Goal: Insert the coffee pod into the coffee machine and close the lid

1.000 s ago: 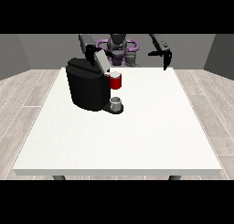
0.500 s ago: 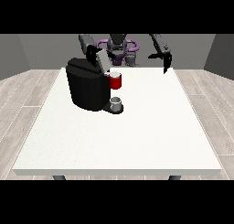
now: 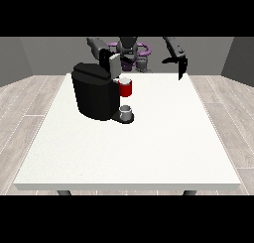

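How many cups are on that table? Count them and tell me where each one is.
1. A small grey cup stands on the coffee machine base, under the red pod holder. Others may be hidden behind the machine.

The hand at the view's right [image 3: 181,66] is still hanging fingers-down.
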Action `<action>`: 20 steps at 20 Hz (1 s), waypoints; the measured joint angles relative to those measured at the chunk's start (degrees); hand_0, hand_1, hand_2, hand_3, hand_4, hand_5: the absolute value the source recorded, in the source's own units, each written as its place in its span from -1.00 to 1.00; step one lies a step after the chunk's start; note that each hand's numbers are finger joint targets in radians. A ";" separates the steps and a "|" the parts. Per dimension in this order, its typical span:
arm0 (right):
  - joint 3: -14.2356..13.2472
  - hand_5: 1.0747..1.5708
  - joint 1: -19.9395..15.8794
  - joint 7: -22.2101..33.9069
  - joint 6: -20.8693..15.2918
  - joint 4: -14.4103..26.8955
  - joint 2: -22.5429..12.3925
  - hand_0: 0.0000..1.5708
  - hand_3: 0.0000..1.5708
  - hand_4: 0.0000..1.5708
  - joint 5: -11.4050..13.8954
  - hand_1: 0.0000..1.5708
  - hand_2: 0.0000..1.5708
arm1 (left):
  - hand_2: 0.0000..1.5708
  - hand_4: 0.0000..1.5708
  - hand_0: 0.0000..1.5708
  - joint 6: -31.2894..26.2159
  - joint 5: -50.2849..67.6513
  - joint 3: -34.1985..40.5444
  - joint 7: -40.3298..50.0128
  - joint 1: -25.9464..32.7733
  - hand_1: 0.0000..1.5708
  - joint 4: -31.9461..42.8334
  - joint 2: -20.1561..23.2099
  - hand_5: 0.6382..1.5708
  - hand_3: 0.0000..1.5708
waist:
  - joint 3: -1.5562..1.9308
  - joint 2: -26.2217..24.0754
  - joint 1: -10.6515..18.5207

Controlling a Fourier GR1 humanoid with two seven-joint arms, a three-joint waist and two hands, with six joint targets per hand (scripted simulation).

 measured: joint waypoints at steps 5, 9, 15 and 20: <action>1.24 1.00 -1.24 5.92 -2.06 -1.67 0.25 -1.00 -1.00 -0.50 1.16 -1.00 -1.00 | -1.00 -0.51 -1.00 -1.67 0.79 0.81 -0.84 -1.53 -1.00 1.77 1.65 1.00 -1.00 | 0.35 0.59 0.50; 3.00 1.00 -4.30 8.35 -3.24 -1.10 -0.24 -1.00 -1.00 -0.44 3.63 -1.00 -1.00 | -1.00 -0.53 -1.00 -1.35 0.79 0.16 0.30 -3.06 -1.00 2.01 0.71 1.00 -1.00 | 0.36 1.74 2.61; 6.91 1.00 -10.52 6.86 -2.95 -0.34 1.34 -1.00 -1.00 -0.50 7.39 -1.00 -1.00 | -1.00 -0.54 -1.00 -1.79 0.42 0.20 -2.54 -4.20 -1.00 4.18 1.32 1.00 -1.00 | -0.15 3.36 4.00; 9.51 1.00 -11.14 4.57 -2.46 1.16 2.94 -1.00 -1.00 -0.45 6.68 -1.00 -1.00 | -1.00 -0.51 -1.00 -1.31 0.33 0.00 -2.57 -4.37 -1.00 5.23 1.11 1.00 -1.00 | -0.23 2.62 3.81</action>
